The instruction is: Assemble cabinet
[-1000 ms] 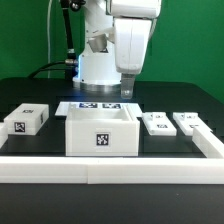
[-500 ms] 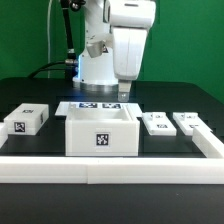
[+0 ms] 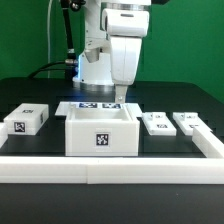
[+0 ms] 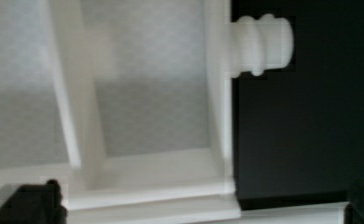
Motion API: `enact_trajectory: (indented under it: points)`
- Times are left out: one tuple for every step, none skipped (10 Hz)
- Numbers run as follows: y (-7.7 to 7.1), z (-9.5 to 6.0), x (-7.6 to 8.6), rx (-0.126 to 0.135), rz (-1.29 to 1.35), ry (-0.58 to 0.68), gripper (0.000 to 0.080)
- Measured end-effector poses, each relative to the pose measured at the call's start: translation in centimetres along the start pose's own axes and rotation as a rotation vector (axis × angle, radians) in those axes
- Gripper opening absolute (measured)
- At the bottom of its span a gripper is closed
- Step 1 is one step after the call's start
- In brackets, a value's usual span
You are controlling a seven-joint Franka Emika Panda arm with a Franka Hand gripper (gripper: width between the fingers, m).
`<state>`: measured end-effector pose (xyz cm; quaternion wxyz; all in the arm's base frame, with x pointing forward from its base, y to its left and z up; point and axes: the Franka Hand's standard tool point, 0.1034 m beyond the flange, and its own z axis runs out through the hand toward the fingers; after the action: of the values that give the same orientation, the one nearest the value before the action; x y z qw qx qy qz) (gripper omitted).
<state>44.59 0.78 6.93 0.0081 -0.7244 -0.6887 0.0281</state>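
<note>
Table (image 3: 40,95): black, fills lower part of exterior frame | cabinet (image 3: 100,131): open-topped white box, tag on front, lower centre | gripper (image 3: 118,97): just above cabinet's rear wall, fingers spread wide, empty | left block (image 3: 27,120): tagged, left edge | right blocks (image 3: 157,123): two, tagged, right of cabinet.

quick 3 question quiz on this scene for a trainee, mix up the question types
1. True or false: the pincer is holding a part.
2. How many small tagged blocks lie to the exterior view's right of the cabinet? A one, B two, C three.
3. Fill in: the flat strip of tags just behind the cabinet is the ____.

Key: 1 false; 2 B; 3 marker board.
</note>
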Motion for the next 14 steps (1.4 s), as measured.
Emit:
enact_trajectory:
  points:
    - [-0.5,0.5,-0.1,0.012,-0.007,0.000,0.0798]
    - [-0.7,1.1,-0.2,0.025,-0.008,-0.001,0.0798]
    - [-0.7,1.7,-0.3,0.033,-0.005,0.002,0.0798]
    - [-0.9,2.4,-0.3,0.039,-0.003,0.004,0.0798]
    - [-1.2,2.9,-0.4,0.050,-0.002,0.005,0.0798]
    - [-1.5,3.6,-0.5,0.061,0.002,0.007,0.0798]
    - [-1.8,4.2,-0.6,0.074,0.006,0.008,0.0798]
    - [-1.9,4.4,-0.7,0.080,0.010,0.009,0.0798]
    - [-1.9,4.4,-0.7,0.081,0.013,0.008,0.0798]
    - [-1.9,4.4,-0.7,0.082,0.016,0.008,0.0798]
    - [-2.0,4.5,-0.7,0.083,0.017,0.008,0.0675]
    - [-2.0,4.5,-0.7,0.083,0.017,0.008,0.0519]
    - [-2.0,4.5,-0.7,0.083,0.017,0.008,0.0380]
    - [-2.0,4.5,-0.7,0.083,0.017,0.008,0.0231]
